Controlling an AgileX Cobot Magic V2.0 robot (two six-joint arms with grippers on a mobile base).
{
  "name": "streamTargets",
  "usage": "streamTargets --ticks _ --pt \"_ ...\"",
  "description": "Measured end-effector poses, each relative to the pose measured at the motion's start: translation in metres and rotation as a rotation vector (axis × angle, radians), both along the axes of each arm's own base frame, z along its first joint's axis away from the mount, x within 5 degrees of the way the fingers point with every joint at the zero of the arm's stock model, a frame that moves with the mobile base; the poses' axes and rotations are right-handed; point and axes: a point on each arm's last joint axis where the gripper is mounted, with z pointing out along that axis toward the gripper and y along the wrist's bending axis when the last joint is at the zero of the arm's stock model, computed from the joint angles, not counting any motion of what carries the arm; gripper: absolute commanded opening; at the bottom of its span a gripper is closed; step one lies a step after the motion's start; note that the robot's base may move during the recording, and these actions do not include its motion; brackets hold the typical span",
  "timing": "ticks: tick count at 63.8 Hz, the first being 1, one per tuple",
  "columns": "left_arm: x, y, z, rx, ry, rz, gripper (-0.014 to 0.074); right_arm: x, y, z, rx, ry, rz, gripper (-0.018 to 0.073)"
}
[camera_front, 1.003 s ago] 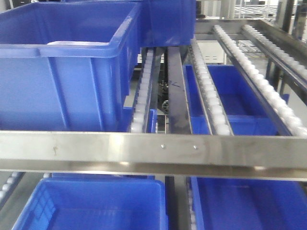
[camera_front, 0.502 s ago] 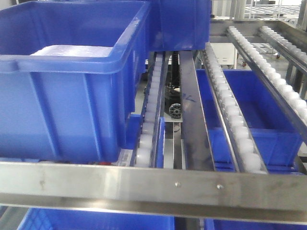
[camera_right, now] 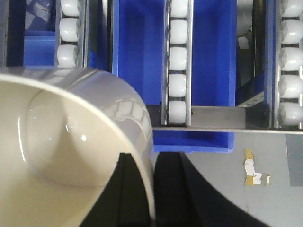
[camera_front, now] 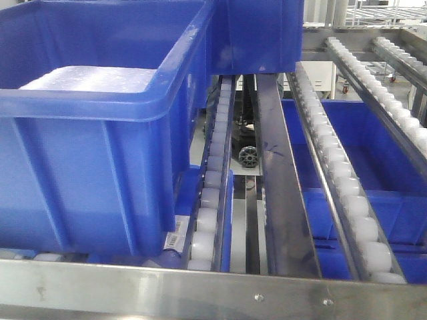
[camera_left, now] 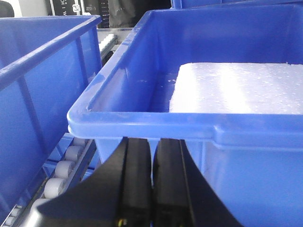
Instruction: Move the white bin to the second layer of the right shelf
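The white bin [camera_right: 61,142], a glossy cream tub, fills the lower left of the right wrist view. My right gripper [camera_right: 152,158] is shut on its rim, one finger inside and one outside the wall. Beyond the bin lie the shelf's white rollers [camera_right: 178,56] and its steel front rail [camera_right: 213,118]. In the front view the same roller tracks [camera_front: 337,180] slope back from the riveted rail [camera_front: 200,290]; the bin is not in that view. My left gripper [camera_left: 152,142] is shut on nothing, just in front of a blue crate's wall [camera_left: 246,165].
A large blue crate [camera_front: 87,153] holding a white foam slab [camera_front: 93,79] sits on the left rollers. Another blue crate [camera_front: 257,33] stands behind it, and more blue crates [camera_front: 360,153] lie below the tracks. Grey floor with tape scraps [camera_right: 253,172] shows before the rack.
The front view has closed in on the rack. The steel rail has sunk to the bottom of the frame, and the blue crate with the foam looms larger.
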Motion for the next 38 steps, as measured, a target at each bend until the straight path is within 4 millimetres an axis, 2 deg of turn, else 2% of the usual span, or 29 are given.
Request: streamTargets --ticks 38 --pt "0.0 0.0 0.0 0.0 0.0 0.0 0.0085 0.0023 -0.0001 0.0018 -0.001 -0.032 -0.001 0.0057"
